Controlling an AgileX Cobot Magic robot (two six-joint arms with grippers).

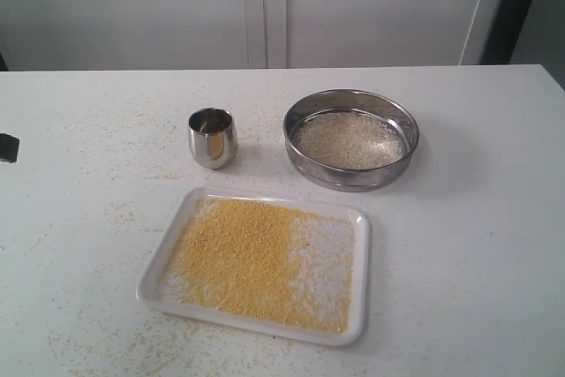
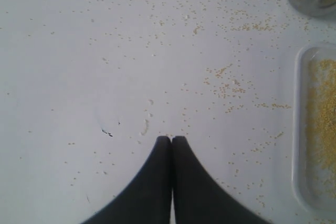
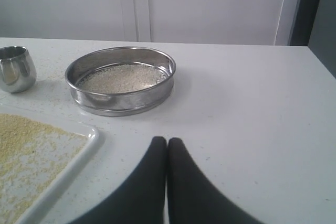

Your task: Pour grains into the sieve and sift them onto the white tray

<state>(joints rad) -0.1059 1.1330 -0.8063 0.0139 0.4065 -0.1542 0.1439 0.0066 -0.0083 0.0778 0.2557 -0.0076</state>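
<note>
both grippers (image 2: 171,139) (image 3: 167,140) sat closed and empty; yellow grains (image 1: 238,258) covered the tray (image 1: 362,222), pale ones stayed in the sieve (image 1: 350,174).

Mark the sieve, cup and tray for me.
sieve (image 1: 351,179): exterior view, front of its steel wall.
cup (image 1: 213,146): exterior view, its outer side.
tray (image 1: 363,271): exterior view, its right rim.

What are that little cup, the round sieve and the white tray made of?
The cup looks like polished steel, mirror-bright. The sieve wall seems steel too, with a duller sheen. The white tray is probably plastic, smooth and opaque, though enamel is possible.
</note>
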